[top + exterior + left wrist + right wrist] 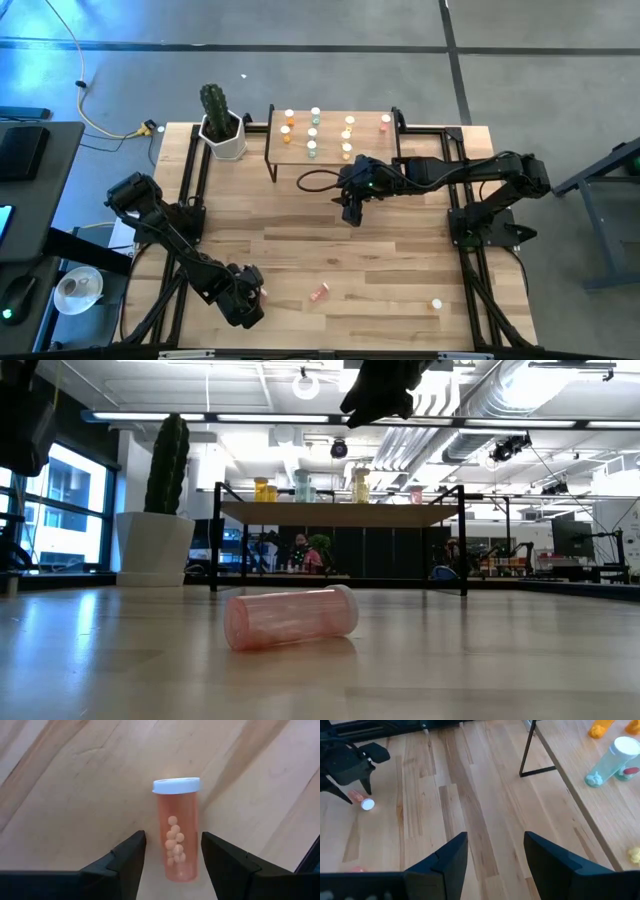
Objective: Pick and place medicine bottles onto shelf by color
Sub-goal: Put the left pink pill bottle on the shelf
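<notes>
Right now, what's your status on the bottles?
Left gripper open, fingers straddling lying red white-capped bottle. Right gripper open, empty, near wooden black-framed shelf. Nothing in the way.

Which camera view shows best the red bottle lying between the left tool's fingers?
The left wrist view: the red bottle is large in it, its pills visible. The right wrist view shows it small, far off; the high view barely; the low view not.

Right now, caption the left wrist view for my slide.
Left gripper open, jaws straddling a red bottle lying on the table.
</notes>
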